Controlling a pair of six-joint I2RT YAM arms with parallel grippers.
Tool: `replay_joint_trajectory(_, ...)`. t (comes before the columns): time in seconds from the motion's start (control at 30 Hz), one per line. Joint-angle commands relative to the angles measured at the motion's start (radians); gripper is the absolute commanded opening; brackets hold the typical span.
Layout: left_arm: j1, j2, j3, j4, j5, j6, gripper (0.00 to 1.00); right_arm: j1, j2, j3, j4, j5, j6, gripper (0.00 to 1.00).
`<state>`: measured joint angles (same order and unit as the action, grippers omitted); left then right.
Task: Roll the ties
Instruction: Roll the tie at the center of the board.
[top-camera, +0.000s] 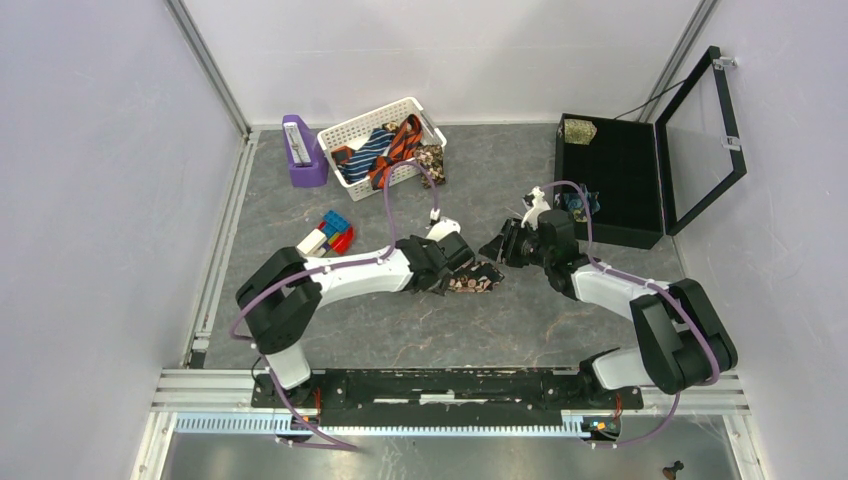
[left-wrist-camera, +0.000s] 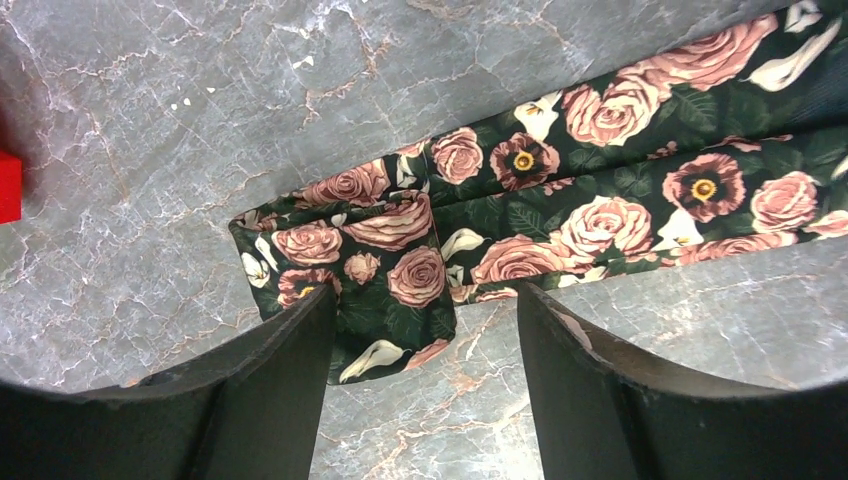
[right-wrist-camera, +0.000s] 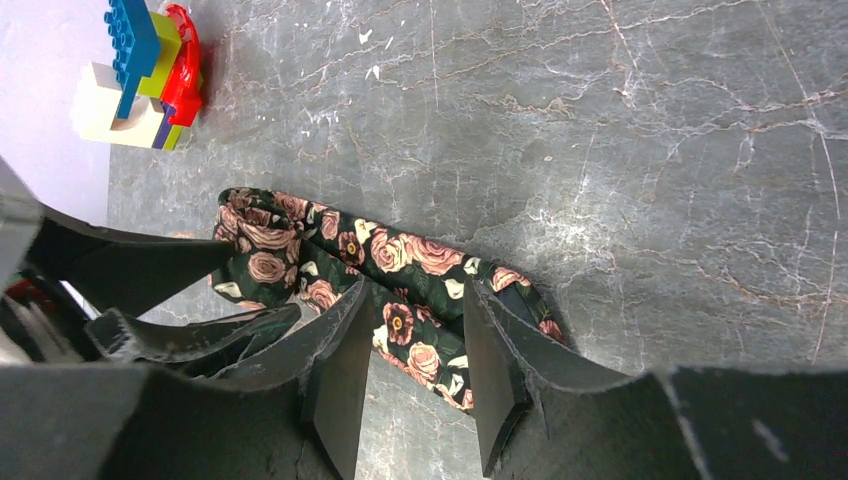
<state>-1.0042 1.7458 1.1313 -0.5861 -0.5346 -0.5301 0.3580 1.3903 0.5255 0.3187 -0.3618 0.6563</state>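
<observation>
Floral-print tie (top-camera: 474, 282) lying on table (top-camera: 520, 325), long axis running left-right between arms | left wrist: left gripper (left-wrist-camera: 425, 300) standing open, folded end sitting between fingers | right wrist: right gripper (right-wrist-camera: 415, 310) straddling opposite end, jaws apart, not pinching.

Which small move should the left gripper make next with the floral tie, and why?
Probably back the left gripper away from the folded end of the floral tie: it lies flat between the open fingers, and the right gripper straddles the tie farther along.
</observation>
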Motion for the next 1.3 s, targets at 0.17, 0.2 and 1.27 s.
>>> replay_joint_trajectory(0.17,0.017,-0.148,-0.001,0.016,0.075,0.010,0.77,0.066,0.006,0.043,0.005,0.003,-0.012,0.46)
replay_joint_trajectory(0.2,0.023,-0.169,-0.010,0.015,0.085,0.009,0.78,0.079,0.007,0.047,0.003,0.008,-0.009,0.47)
replay_joint_trajectory(1.27,0.615,-0.617,-0.763,0.848,0.863,-0.084,0.91,0.397,0.326,0.267,0.082,0.070,0.105,0.51)
